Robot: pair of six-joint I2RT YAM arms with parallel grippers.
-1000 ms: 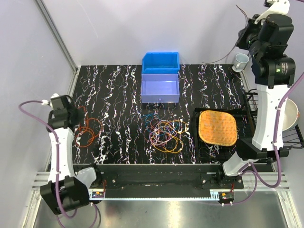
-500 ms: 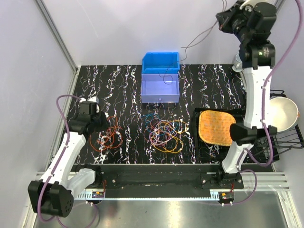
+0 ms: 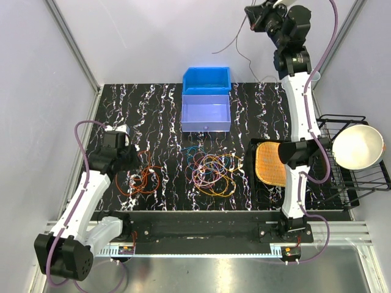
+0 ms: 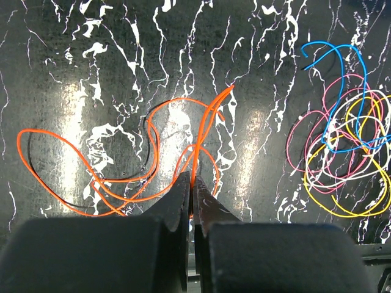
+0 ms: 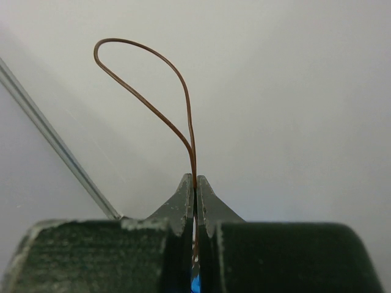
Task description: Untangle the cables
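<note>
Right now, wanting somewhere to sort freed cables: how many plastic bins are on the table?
2. A bright blue bin at the far edge of the table, centre, and a lavender bin directly in front of it, apparently touching. None seems hidden.

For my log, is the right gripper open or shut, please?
The right gripper is shut on a brown cable, jaws pinching it.

Bright even light throws white glare patches on the glossy table, and the near jaws look soft

Lab robot cell: plain grey walls, aluminium rail, black marbled bench, plastic bins.
</note>
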